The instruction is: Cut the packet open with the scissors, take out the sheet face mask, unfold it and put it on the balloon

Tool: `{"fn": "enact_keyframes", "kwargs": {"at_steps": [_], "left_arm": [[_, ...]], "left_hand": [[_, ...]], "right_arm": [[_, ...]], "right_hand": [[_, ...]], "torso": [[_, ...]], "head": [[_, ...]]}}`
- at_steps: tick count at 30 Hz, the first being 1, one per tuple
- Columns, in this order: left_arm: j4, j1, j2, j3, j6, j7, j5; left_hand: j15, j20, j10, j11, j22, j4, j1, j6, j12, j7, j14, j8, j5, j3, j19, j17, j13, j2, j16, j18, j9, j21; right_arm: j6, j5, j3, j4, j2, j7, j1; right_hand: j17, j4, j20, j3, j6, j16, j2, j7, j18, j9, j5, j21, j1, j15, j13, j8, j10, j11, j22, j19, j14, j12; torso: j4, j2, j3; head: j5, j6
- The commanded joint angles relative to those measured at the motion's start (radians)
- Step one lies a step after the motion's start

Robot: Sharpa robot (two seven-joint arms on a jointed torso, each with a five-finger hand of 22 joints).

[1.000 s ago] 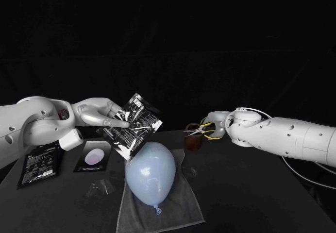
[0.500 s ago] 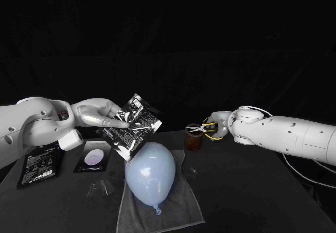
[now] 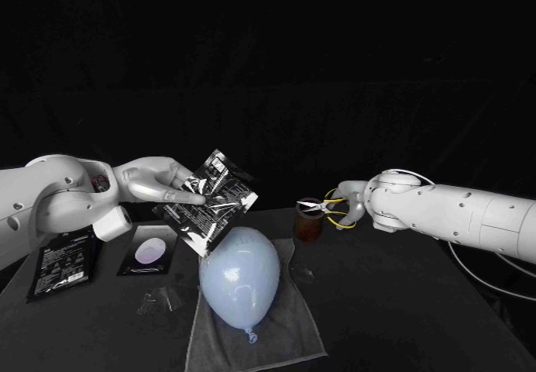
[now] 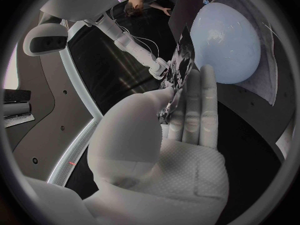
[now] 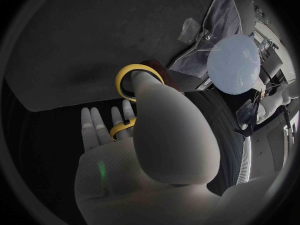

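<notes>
Your left hand (image 3: 156, 182) pinches the packet (image 3: 214, 200) between thumb and pressed-together fingers, tilted up just above the far left of the balloon (image 3: 238, 275); the balloon lies on a grey cloth (image 3: 266, 337); your right hand (image 3: 348, 203) grips the yellow-handled scissors (image 3: 316, 205) over a brown container (image 3: 307, 227), right of it.

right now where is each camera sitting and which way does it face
Head view: on the robot's head, looking down at the table; both white arms come in, left hand holding the packet, right hand holding the scissors.
Left wrist view: behind the left hand, looking along its own fingers past the packet to the balloon.
Right wrist view: behind the right hand, looking over the scissors' yellow handles toward the table.
Shared: the balloon shows in all three.
</notes>
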Motion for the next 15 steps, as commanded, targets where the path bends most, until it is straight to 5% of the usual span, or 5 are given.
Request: {"fn": "enact_keyframes", "kwargs": {"at_steps": [1, 4, 9, 13, 15], "left_arm": [[0.000, 0.001, 0.001, 0.001, 0.010, 0.006, 0.007], [0.000, 0.001, 0.001, 0.001, 0.009, 0.006, 0.007], [0.000, 0.001, 0.000, 0.001, 0.009, 0.006, 0.007], [0.000, 0.001, 0.000, 0.001, 0.009, 0.006, 0.007], [-0.001, 0.001, 0.001, 0.001, 0.009, 0.006, 0.007]], "left_hand": [[-0.005, 0.000, 0.007, -0.002, 0.001, 0.000, 0.003, 0.008, -0.003, -0.001, -0.001, 0.004, 0.007, 0.009, -0.004, 0.001, 0.001, 0.007, 0.002, 0.012, 0.191, 0.002], [-0.005, 0.000, 0.007, -0.002, 0.001, 0.000, 0.003, 0.008, -0.003, -0.001, -0.001, 0.004, 0.007, 0.009, -0.004, 0.001, 0.001, 0.007, 0.002, 0.012, 0.191, 0.002], [-0.005, 0.000, 0.007, -0.002, 0.001, 0.000, 0.003, 0.008, -0.003, -0.001, -0.001, 0.004, 0.007, 0.009, -0.004, 0.001, 0.001, 0.007, 0.002, 0.012, 0.191, 0.002], [-0.005, 0.000, 0.007, -0.002, 0.001, 0.000, 0.003, 0.008, -0.003, -0.001, -0.001, 0.004, 0.007, 0.009, -0.004, 0.001, 0.001, 0.007, 0.002, 0.012, 0.191, 0.002], [-0.005, 0.000, 0.007, -0.002, 0.001, 0.000, 0.003, 0.008, -0.003, -0.001, -0.001, 0.004, 0.007, 0.009, -0.004, 0.001, 0.001, 0.007, 0.002, 0.012, 0.191, 0.002]], "right_arm": [[0.012, 0.044, 0.001, -0.004, 0.002, 0.013, 0.001], [-0.002, 0.044, 0.001, -0.004, 0.001, 0.024, 0.002], [0.002, -0.010, 0.001, 0.008, -0.003, 0.030, 0.002], [-0.003, -0.022, 0.001, 0.014, -0.004, 0.033, 0.002], [-0.023, -0.025, 0.001, 0.015, -0.005, 0.040, 0.002]], "right_hand": [[0.005, 0.000, 0.000, 0.008, 0.006, 0.013, 0.007, -0.008, 0.003, -0.001, 0.006, 0.005, 0.005, -0.004, 0.005, 0.013, 0.029, 0.044, 0.002, 0.016, 0.025, 0.005], [0.007, -0.005, 0.000, 0.037, 0.042, 0.021, 0.036, 0.000, 0.006, 0.007, 0.006, 0.008, 0.009, -0.008, 0.010, 0.029, 0.090, 0.037, 0.003, 0.027, 0.045, 0.014], [-0.026, 0.000, 0.001, -0.009, -0.102, -0.055, 0.013, -0.059, -0.004, -0.051, 0.007, -0.004, -0.003, 0.004, -0.006, -0.016, -0.087, -0.063, -0.005, -0.013, -0.072, -0.008], [-0.039, 0.002, 0.002, -0.045, -0.161, -0.086, 0.004, -0.087, -0.007, -0.073, 0.007, -0.014, -0.006, 0.007, -0.010, -0.033, -0.160, -0.076, -0.011, -0.056, -0.119, -0.012], [-0.035, -0.008, 0.001, -0.004, -0.081, -0.075, 0.065, -0.060, -0.006, -0.044, 0.005, -0.018, 0.003, 0.006, 0.010, -0.010, -0.006, -0.033, -0.013, -0.074, -0.094, 0.025]], "torso": [[0.0004, 0.000, -0.0001], [0.0003, 0.000, -0.0001], [-0.0002, 0.000, 0.0004], [-0.0001, 0.000, 0.0006], [-0.0003, 0.000, 0.0005]], "head": [[0.000, 0.001], [0.002, 0.001], [0.002, 0.001], [0.002, 0.001], [0.002, 0.002]]}}
